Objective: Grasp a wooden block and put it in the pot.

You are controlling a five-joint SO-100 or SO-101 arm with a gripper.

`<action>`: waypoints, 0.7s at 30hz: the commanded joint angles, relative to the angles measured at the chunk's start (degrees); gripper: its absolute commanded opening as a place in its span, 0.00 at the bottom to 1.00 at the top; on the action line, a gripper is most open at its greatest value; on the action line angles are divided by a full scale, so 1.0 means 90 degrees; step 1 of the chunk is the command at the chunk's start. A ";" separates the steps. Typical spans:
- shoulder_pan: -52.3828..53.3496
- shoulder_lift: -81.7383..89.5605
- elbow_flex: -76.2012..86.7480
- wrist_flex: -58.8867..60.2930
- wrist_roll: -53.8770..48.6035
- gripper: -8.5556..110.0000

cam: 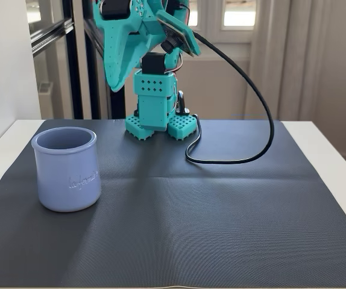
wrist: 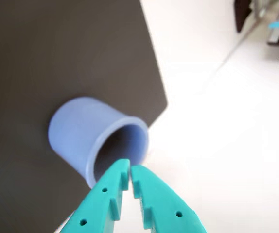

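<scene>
Up in the air, the teal end effector (wrist: 130, 171) has its fingers pressed together at the tips, nothing between them, right in front of the pot (wrist: 98, 138) in the wrist view. The lavender pot (cam: 66, 169) stands upright on the dark ribbed mat (cam: 221, 223) (near its left edge, fixed view). No wooden block is visible in either view; the pot's inside is too dark to tell.
</scene>
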 commanded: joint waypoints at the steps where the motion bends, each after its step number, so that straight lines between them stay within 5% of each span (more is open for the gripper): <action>1: -0.0303 0.0977 0.0732 0.0010 -0.0264 0.07; 21: -0.1357 0.3896 0.3828 0.0000 -0.0293 0.07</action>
